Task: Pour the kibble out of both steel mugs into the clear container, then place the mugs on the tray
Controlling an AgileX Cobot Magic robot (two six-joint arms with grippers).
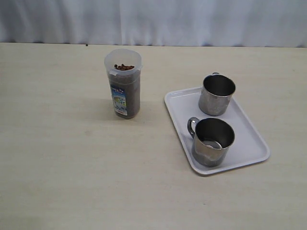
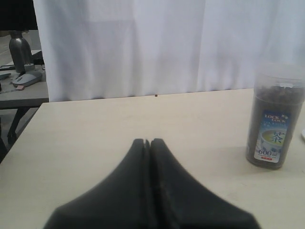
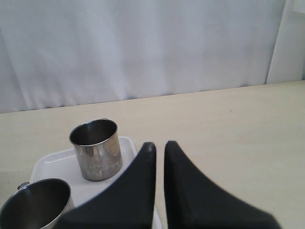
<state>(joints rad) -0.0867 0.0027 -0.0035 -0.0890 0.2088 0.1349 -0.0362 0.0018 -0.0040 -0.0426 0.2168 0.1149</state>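
Above the table [image 1: 57, 167], left pincer [image 2: 147, 141] and right pincer [image 3: 159, 145] hover closed.

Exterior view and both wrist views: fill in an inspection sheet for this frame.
Surface: pale wood-look table, no spilled pellets seen.
Job's things: tall clear plastic container upright beside the tray, holding dark brown kibble; far shiny steel mug and near shiny steel mug upright on the flat white tray, no kibble seen inside.
Clutter: nothing seen.
Grippers: left gripper shut, empty; right gripper shut, empty.
Cables: nothing seen.
Surroundings: white curtain; grey side desk with a metal bottle.
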